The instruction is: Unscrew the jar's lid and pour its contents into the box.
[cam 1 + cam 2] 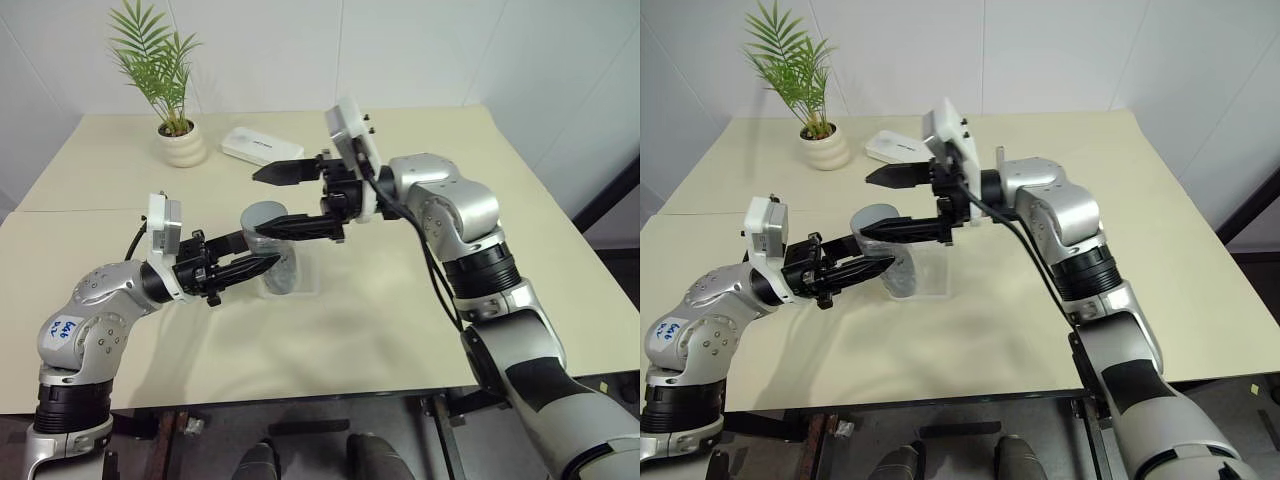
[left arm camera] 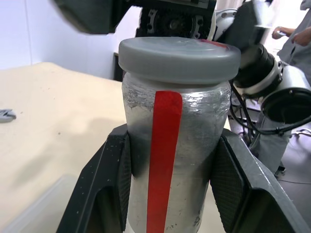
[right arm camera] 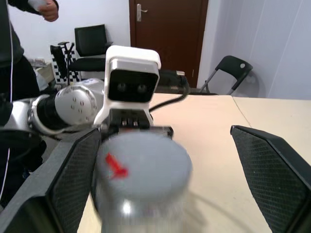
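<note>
Lid [image 2: 179,57] unturned on jar [image 1: 268,262], frame centre, pinched in my left gripper [image 1: 262,263] over box [image 1: 303,283]. Right gripper [image 1: 285,200] spread wide around lid. Unscrewing, pouring remain.

The cream worktop [image 1: 420,330] is made of two parts, with a thin seam between them on its left side. At the far left corner stands a white ribbed plant pot [image 1: 182,146] with a small green palm [image 1: 155,62] in it. Just to the right of the pot lies a white flat case [image 1: 261,146] with rounded corners. Behind the worktop there is a dark brown door [image 3: 167,36], a black folding chair [image 3: 232,70] near the wall, and a person's sleeve [image 3: 10,43].
</note>
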Available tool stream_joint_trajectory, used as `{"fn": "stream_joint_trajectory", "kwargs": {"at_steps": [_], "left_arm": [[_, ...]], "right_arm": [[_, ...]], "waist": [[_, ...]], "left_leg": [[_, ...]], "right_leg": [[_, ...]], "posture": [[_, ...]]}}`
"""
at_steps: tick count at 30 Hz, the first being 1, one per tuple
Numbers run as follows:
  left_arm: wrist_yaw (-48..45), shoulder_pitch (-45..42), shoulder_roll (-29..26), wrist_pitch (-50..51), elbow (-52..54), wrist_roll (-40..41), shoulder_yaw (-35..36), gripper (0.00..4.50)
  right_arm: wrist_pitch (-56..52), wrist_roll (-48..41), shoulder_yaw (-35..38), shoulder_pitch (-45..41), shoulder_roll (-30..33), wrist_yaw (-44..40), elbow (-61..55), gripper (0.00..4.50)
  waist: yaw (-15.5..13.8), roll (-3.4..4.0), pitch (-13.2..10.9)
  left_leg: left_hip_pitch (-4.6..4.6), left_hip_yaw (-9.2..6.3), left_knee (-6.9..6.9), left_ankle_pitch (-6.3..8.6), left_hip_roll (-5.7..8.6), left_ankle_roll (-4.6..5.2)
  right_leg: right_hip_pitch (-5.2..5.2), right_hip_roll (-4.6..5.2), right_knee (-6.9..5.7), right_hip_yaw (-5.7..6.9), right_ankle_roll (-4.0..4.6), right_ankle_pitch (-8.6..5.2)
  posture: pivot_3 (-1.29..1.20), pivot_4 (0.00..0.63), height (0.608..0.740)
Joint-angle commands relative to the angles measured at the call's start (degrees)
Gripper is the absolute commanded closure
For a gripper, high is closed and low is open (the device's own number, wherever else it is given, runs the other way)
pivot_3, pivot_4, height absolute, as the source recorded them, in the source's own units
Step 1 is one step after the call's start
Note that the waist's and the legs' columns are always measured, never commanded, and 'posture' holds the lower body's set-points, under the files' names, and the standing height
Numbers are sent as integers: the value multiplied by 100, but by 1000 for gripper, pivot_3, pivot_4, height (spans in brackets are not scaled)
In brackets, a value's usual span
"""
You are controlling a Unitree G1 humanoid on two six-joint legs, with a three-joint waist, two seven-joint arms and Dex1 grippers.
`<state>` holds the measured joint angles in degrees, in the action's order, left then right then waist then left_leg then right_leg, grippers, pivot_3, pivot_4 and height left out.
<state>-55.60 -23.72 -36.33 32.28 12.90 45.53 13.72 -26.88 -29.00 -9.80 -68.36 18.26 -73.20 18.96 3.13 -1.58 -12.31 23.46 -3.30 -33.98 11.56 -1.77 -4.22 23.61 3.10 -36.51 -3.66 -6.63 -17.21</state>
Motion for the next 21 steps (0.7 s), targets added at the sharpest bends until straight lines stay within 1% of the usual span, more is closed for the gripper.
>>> {"fn": "stream_joint_trajectory", "kwargs": {"at_steps": [1, 5, 9, 13, 16, 18, 21], "left_arm": [[-182, 24, -41, -51, 438, 318, 114, 2634], [-175, 44, -59, -49, 448, 357, 123, 2634], [-184, 69, -101, -38, 443, 385, 144, 2634], [-198, 49, -154, -28, 392, 364, 134, 2634], [-207, 13, -203, -33, 338, 317, 106, 2634], [-198, -26, -225, -67, 279, 252, 89, 2634], [-101, -113, -211, -46, 169, 239, 90, 2634]], "right_arm": [[290, 170, 342, -123, 312, -151, 528, 22], [581, 390, 459, -259, 484, -338, 1193, 22], [469, 328, 617, -362, 563, -535, 1294, 22], [-115, -67, 740, -315, 475, -667, 662, 22], [-638, -419, 740, -169, 339, -570, -63, 22], [-856, -541, 599, -6, 218, -498, -583, 22], [-852, -457, 334, 201, -2, -356, -1038, 22]], "waist": [[-5, 0, 0], [31, 0, 0], [47, 3, -2], [31, 3, -2], [30, 3, -2], [23, 3, -2], [15, 3, -2]], "left_leg": [[0, 1, 0, 0, 0, 0], [-1, 1, 1, 0, 0, 0], [-3, 5, 5, 0, -2, 0], [-2, 5, 5, 0, -2, -1], [-2, 5, 5, 1, -2, -2], [-2, 4, 5, 1, -2, -2], [-2, 3, 3, 1, -2, -2]], "right_leg": [[-1, 0, 1, 0, 0, 0], [0, 0, 2, 0, 0, 0], [4, -4, -2, -7, 1, 0], [4, -4, 0, -8, 0, -1], [4, -4, 0, -8, 0, -1], [4, -4, -1, -7, 0, -1], [2, -4, -1, -7, 0, -1]], "posture": [[0, 150, 740], [0, 150, 740], [0, 150, 740], [0, 150, 740], [0, 150, 740], [0, 150, 740], [0, 150, 740]]}}
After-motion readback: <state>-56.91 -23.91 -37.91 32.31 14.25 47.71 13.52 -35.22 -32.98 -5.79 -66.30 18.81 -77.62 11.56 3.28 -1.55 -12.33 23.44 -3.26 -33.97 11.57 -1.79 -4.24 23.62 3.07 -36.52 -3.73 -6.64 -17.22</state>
